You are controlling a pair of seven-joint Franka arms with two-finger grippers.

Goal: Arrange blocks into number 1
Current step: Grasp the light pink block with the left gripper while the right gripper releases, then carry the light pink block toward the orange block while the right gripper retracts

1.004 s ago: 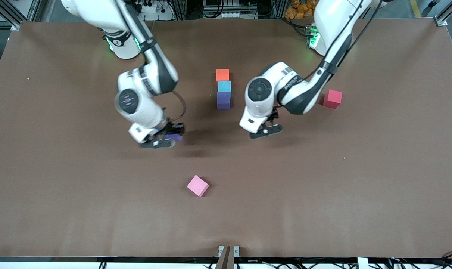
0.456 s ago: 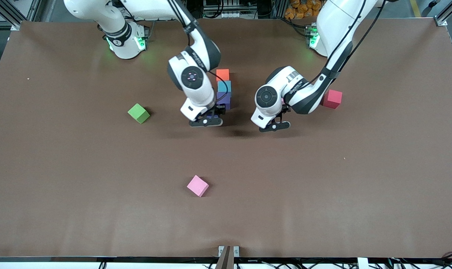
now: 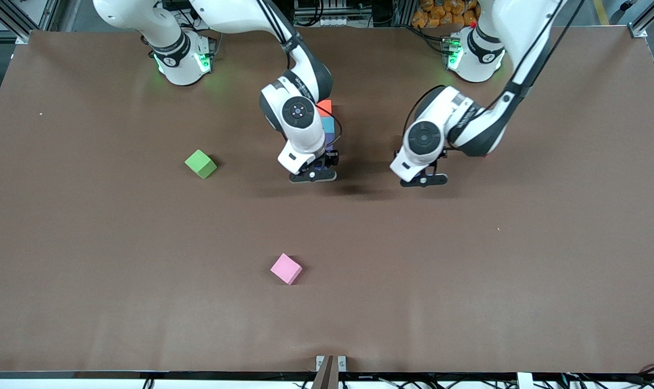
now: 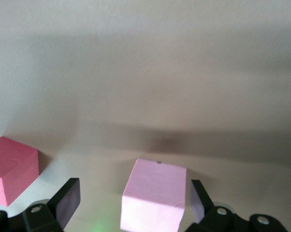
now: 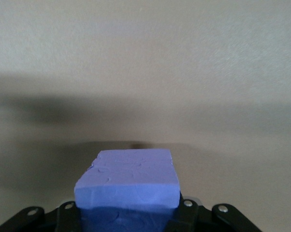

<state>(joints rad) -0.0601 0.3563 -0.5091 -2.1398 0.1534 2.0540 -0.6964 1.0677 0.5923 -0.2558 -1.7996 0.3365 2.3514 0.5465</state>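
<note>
- The right gripper (image 3: 313,176) is pinching a purple cube (image 5: 128,186) tight between its fingers
- A second ago it hung over bare table toward the right arm's end; now it has carried the cube to the row of cubes
- That row is an orange cube (image 3: 324,106), then a sky blue cube (image 3: 329,125), then another purple cube (image 3: 331,145), each one nearer the front camera
- The held cube is low over the spot just past the row's near end, so I think it goes down there next to make the "1" longer
- The left gripper (image 3: 424,181) has slid away toward its own end of the table to make room; its fingers are spread wide and hold nothing
- Its wrist view shows a pink cube (image 4: 155,198) on the table between the fingers, with a red cube (image 4: 12,166) beside it
- A pale pink cube (image 3: 286,268) sits alone, much nearer the front camera
- The green cube (image 3: 201,163) shows now that the right arm has moved off it
</note>
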